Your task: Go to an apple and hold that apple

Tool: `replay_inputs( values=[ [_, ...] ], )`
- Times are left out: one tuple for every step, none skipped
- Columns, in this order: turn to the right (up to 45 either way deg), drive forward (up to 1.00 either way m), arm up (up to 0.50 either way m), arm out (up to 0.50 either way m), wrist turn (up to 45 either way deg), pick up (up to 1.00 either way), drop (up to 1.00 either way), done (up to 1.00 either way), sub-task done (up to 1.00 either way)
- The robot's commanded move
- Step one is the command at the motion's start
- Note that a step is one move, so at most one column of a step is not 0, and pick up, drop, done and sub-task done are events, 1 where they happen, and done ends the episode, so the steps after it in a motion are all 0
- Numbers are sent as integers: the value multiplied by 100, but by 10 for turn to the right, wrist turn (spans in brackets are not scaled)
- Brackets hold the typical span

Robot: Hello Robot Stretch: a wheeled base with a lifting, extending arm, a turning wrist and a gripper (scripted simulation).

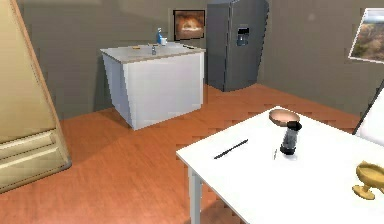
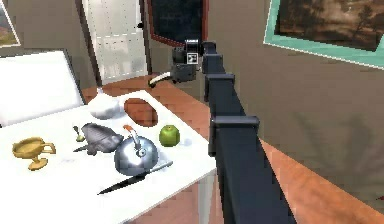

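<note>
smooth round green apple on white tabletop, just beside domed shiny metal vessel. jaws beyond apple; grip state cannot be told.

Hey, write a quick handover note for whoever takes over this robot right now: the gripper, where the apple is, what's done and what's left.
Gripper: out at the far end of the arm, past the table's far side. I cannot tell whether it holds anything.
Apple: green, resting on the white table near the edge on the arm's side, next to a silver kettle-like pot.
Done: the robot stands alongside the table, with the apple close beside the arm.
Left: bring the gripper to the apple, take it and lift it clear of the table.
</note>
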Motion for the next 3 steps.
replay_inputs(
  values=[
    [0, 0, -28, 0, 0, 0, 0, 0, 0],
    [0, 0, 0, 0, 0, 100, 0, 0, 0],
    [0, 0, 10, 0, 0, 0, 0, 0, 0]
  ],
)
